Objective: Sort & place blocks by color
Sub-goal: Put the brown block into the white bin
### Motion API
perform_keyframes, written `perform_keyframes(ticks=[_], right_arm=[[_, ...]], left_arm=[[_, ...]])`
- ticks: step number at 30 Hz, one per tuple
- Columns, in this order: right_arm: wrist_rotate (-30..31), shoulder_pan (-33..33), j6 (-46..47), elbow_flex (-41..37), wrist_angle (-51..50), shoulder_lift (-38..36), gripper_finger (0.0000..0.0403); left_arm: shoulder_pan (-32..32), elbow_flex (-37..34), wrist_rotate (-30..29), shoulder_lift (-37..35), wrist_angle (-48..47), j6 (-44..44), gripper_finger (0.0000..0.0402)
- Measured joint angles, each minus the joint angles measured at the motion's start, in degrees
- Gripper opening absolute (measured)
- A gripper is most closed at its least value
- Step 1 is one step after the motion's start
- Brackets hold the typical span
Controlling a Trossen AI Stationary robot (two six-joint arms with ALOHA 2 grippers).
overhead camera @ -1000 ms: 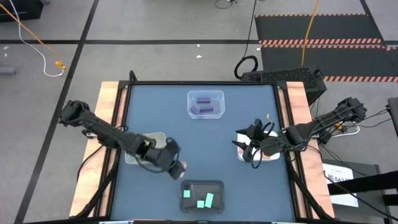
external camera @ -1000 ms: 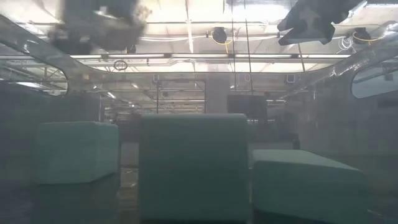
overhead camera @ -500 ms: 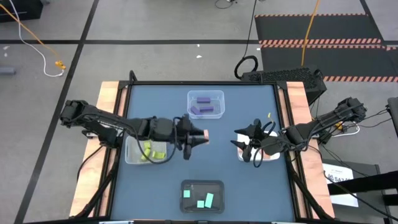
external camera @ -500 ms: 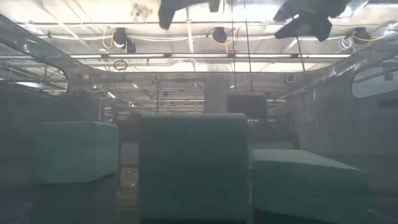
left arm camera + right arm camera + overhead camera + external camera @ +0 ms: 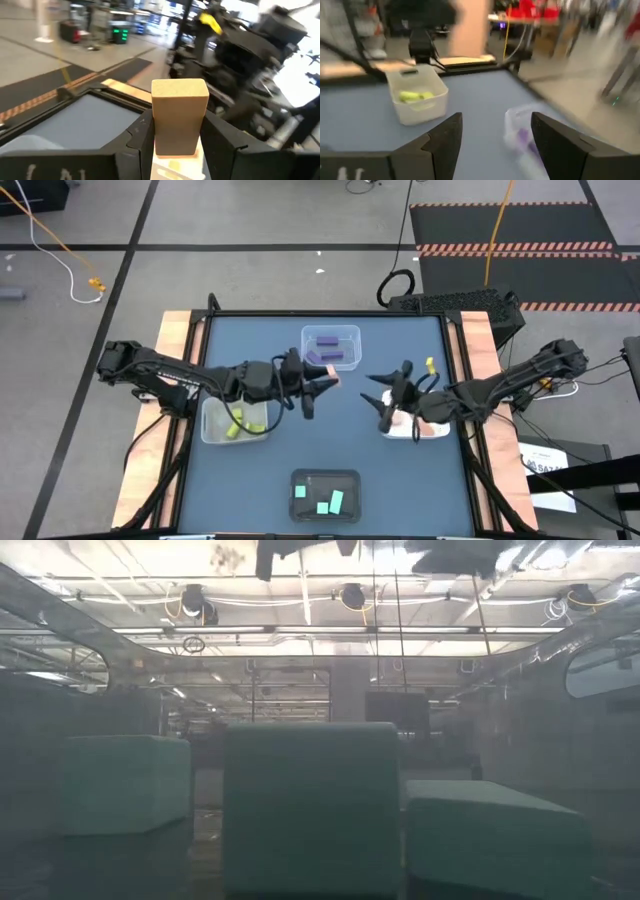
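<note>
The blue tabletop [image 5: 260, 480] carries four trays. The left gripper [image 5: 322, 381] hangs above its middle – its fingers [image 5: 222, 140] are closed on a salmon-orange block [image 5: 179, 116]. The right gripper [image 5: 377, 395] is near the white tray [image 5: 412, 429], fingers [image 5: 560, 140] spread open, holding nothing.

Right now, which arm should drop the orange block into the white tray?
Right: the left hand holds the orange block out to it. The right hand is open and empty by the white tray.
</note>
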Motion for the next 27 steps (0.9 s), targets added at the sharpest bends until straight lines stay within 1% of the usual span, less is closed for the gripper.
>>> perform_keyframes(ticks=[2, 6, 8, 10, 13, 18, 21, 25, 27], right_arm=[[-0.1, -0.8, -11.4, 0.0, 4.6, 2.4, 0.0228], [-0.2, -2.3, -32.1, 0.0, 19.1, 8.7, 0.0228], [-0.2, -3.0, -40.1, 0.0, 27.4, 11.8, 0.0228], [-0.3, -3.4, -44.6, 0.0, 35.1, 14.5, 0.0228], [-0.1, -4.2, -47.7, 0.0, 45.3, 17.6, 0.0228], [-0.2, -5.6, -48.3, 0.0, 56.5, 20.5, 0.0228], [-1.3, -6.9, -48.3, 0.0, 59.5, 21.9, 0.0225], [-7.3, -8.8, -44.2, 0.0, 59.5, 22.7, 0.021], [-9.1, -9.8, -42.1, 0.0, 59.5, 22.7, 0.0201]], left_arm=[[0.0, 0.0, -2.9, 0.0, 0.1, -1.5, 0.0127], [0.0, 0.0, -7.3, 0.0, 1.4, -3.9, 0.0127], [0.0, 0.0, -7.6, 0.0, 2.5, -4.8, 0.0127], [0.0, 0.0, -7.6, 0.0, 3.8, -5.0, 0.0127], [0.0, 0.0, -7.6, 0.0, 5.2, -5.3, 0.0127], [0.0, 0.0, -7.6, 0.0, 6.1, -6.1, 0.0127], [0.0, 0.0, -7.6, 0.0, 6.3, -6.0, 0.0127], [0.0, 0.0, -7.6, 0.0, 6.5, -5.9, 0.0127], [0.0, 0.0, -7.5, 0.0, 6.5, -6.2, 0.0127]])
